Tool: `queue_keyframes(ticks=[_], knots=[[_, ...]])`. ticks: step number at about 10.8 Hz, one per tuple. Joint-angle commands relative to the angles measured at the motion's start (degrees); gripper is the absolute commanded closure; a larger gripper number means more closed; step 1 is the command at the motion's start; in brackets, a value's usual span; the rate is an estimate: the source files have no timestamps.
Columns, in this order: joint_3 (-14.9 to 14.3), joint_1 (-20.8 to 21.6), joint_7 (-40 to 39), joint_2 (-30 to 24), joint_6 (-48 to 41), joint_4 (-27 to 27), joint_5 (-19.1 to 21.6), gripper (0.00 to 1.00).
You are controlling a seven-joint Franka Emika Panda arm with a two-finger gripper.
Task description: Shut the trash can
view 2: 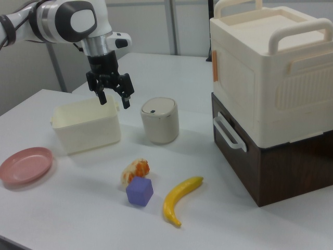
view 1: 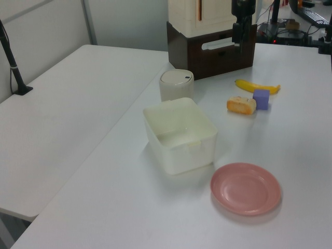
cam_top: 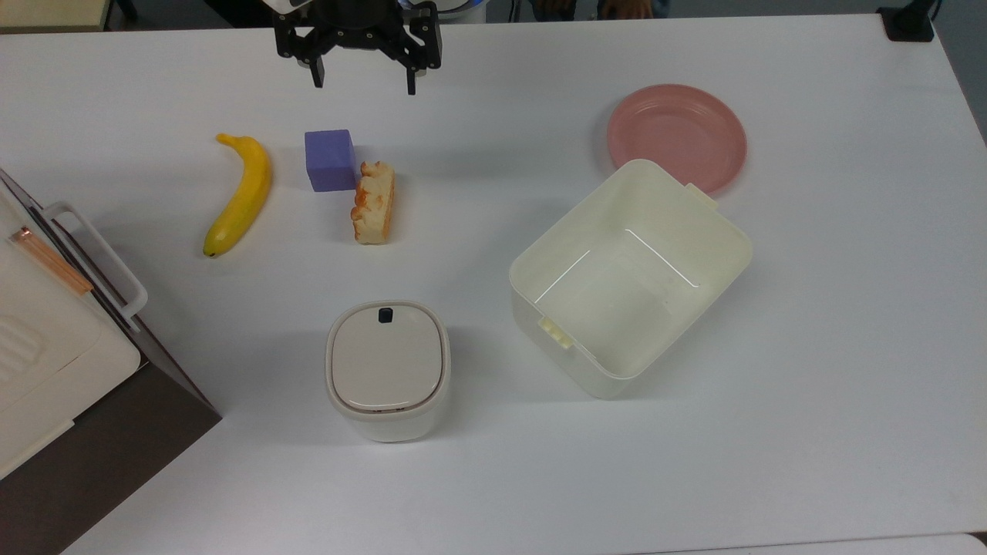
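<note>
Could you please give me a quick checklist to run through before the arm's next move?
1. Trash can lid flat and shut: ok.
2. Tool open and holding nothing: ok.
3. Tool well away from the trash can, at the top view's upper edge: ok.
4. Trash can upright on the table: ok.
5. Banana, purple block and bread apart from the trash can: ok.
6. Lid latched: cannot tell.

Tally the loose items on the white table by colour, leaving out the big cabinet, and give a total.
Cream-white: 2, the trash can and the tub
Pink: 1, the plate
Yellow: 1, the banana
Purple: 1, the block
Orange-brown: 1, the bread piece
Total: 6
</note>
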Motion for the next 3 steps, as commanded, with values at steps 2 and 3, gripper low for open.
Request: queue_keyframes(ticks=[2, 3], knots=[[-0.2, 0.5, 0.1, -2.1, -0.9, -2.2, -0.2, 0.00], [-0.2, 0.6, 2.3, -2.1, -0.8, -2.2, -0.2, 0.00]])
